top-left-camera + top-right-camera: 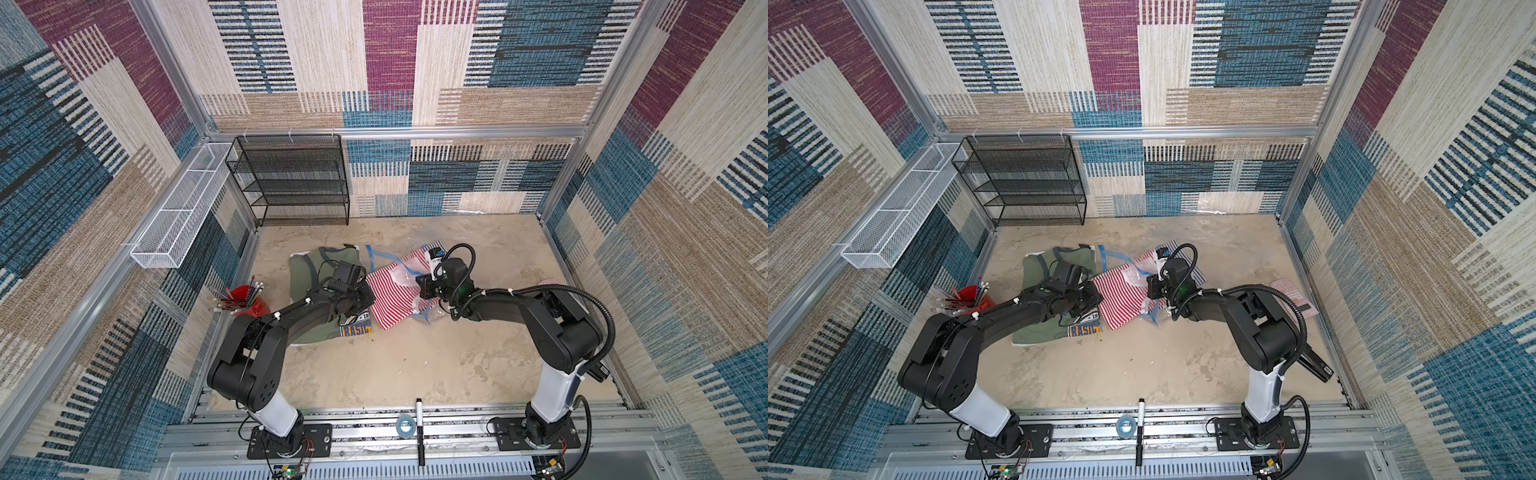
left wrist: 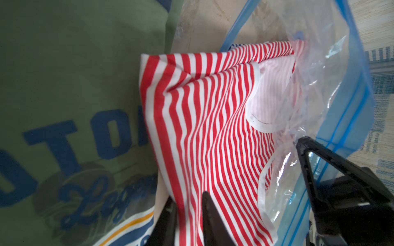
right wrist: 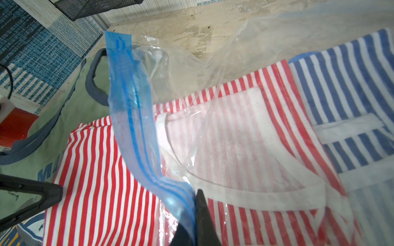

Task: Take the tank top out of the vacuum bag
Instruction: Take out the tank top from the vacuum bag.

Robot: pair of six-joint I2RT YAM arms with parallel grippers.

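The tank top [image 1: 395, 297] [image 2: 213, 117] is red-and-white striped and lies mid-table. Its hem end is outside the vacuum bag [image 3: 213, 70], partly over a green T-shirt [image 1: 307, 274]. Its neckline end still lies under clear plastic. My left gripper [image 2: 189, 198] [image 1: 368, 297] stands at the hem end, jaws slightly apart, with striped cloth lying loosely between them. My right gripper [image 3: 195, 196] [image 1: 424, 286] is shut on the bag's blue zip strip [image 3: 132, 119] and holds that edge up off the cloth.
A blue-striped garment [image 3: 351, 85] lies under the bag's plastic, beyond the tank top. A red cup of pencils [image 1: 245, 299] stands to the left, near the wall. A black mesh shelf [image 1: 291, 178] and a white wire basket [image 1: 183, 208] are at the back left. A marker [image 1: 419, 428] and a tape roll [image 1: 405, 426] sit on the front rail.
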